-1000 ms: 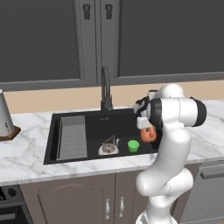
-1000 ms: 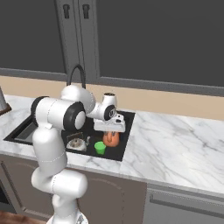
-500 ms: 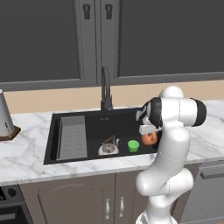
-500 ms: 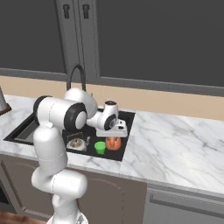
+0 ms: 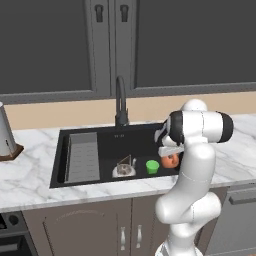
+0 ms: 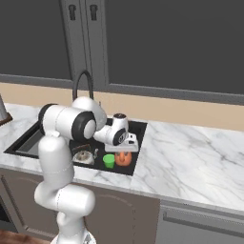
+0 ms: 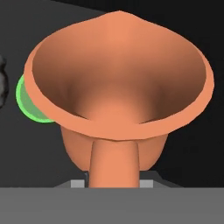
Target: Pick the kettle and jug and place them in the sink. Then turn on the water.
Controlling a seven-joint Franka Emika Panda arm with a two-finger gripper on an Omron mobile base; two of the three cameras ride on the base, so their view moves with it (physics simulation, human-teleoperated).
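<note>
Where the claw (image 6: 123,151) grips, a flared terracotta jug (image 7: 118,92), smooth

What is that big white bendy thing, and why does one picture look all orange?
The white bendy thing is a robot arm in a pretend kitchen. Two pictures come from cameras behind it, one on each side. The third camera sits on its hand, right above the orange jug, so the jug looks huge. The robot's gripper is holding that jug by its handle, low in the black sink. In the sink sit a silver kettle, a small green cup and a grey ribbed tray. No water falls from the dark faucet.
</note>
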